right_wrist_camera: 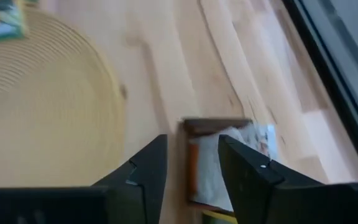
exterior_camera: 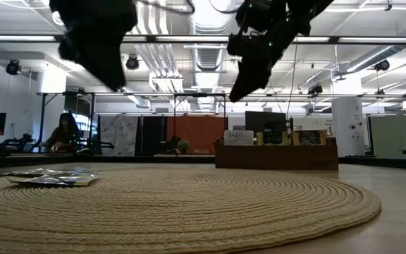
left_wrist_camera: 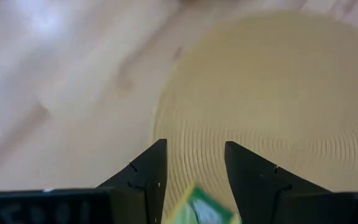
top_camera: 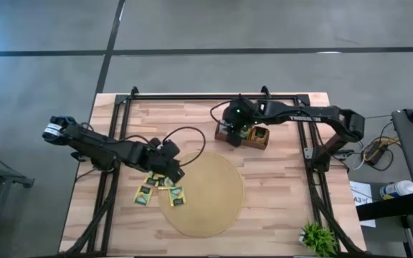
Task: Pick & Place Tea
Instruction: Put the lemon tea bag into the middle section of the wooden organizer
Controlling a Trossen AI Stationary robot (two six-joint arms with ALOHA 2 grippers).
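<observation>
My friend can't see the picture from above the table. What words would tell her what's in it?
Seen from above, the left gripper hangs over loose tea sachets at the round mat's left edge. The right gripper hovers over the brown wooden box near the table's far side.

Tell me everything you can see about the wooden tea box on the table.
The wooden box is a long, brown, low-walled tray resting flat on the table just beyond the round woven mat, apart from its edge. In the low view it stands upright with packets showing above its front wall, one white card reading TAZO. The right wrist view shows a dark end wall with an orange sachet and a pale one inside. The right gripper hovers open over one end.
</observation>
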